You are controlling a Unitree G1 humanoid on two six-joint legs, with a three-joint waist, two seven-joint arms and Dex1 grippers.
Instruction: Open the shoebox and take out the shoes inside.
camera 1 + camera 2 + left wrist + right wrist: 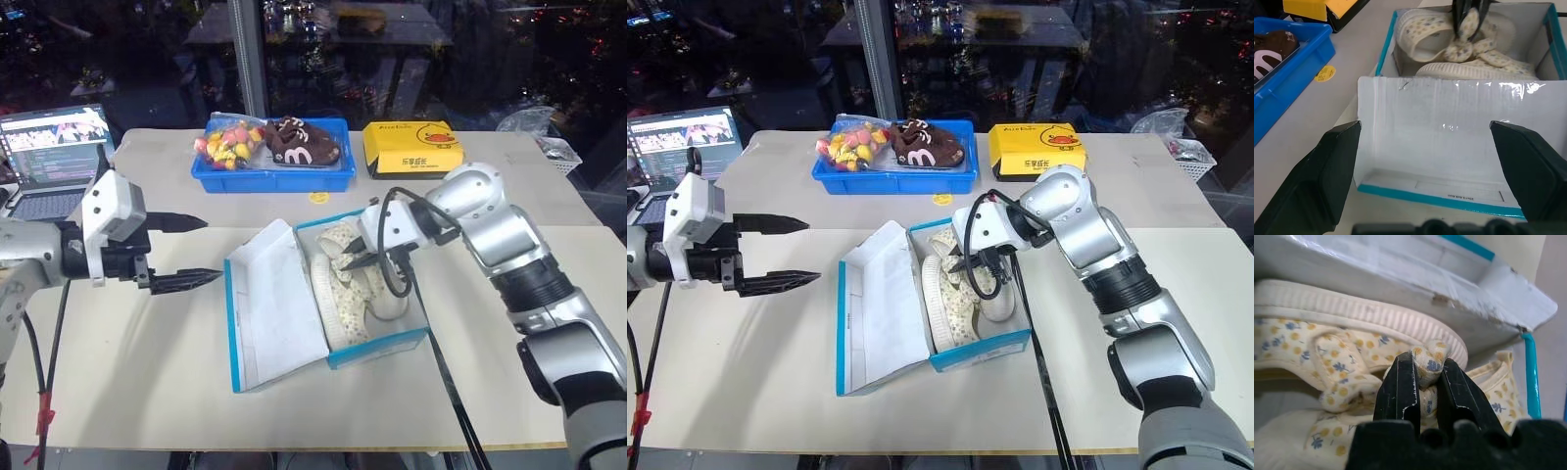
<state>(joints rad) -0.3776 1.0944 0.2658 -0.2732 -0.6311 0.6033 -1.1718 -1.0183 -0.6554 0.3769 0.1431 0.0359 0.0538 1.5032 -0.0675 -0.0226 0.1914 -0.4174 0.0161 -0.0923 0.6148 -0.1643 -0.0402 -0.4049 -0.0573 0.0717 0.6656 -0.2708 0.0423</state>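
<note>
Nearest the head camera, the open shoebox [279, 313] lies on the table [147, 392] with its white-lined lid folded flat toward the robot's left, and the shoes [353, 284] lie side by side in its tray. Right gripper [1425, 377] has its two black fingers pinched together on a fold of soft printed strap on one shoe (fabric bulges up between the tips). Left gripper [191, 252] hangs spread wide above the table, just left of the lid, holding nothing. These shoes look light and floppy in the upper but stiffer along the ribbed rubber sole, so a strap pinch may let the shoe dangle and swing; gripping the sole edge or heel collar would probably carry it more steadily
</note>
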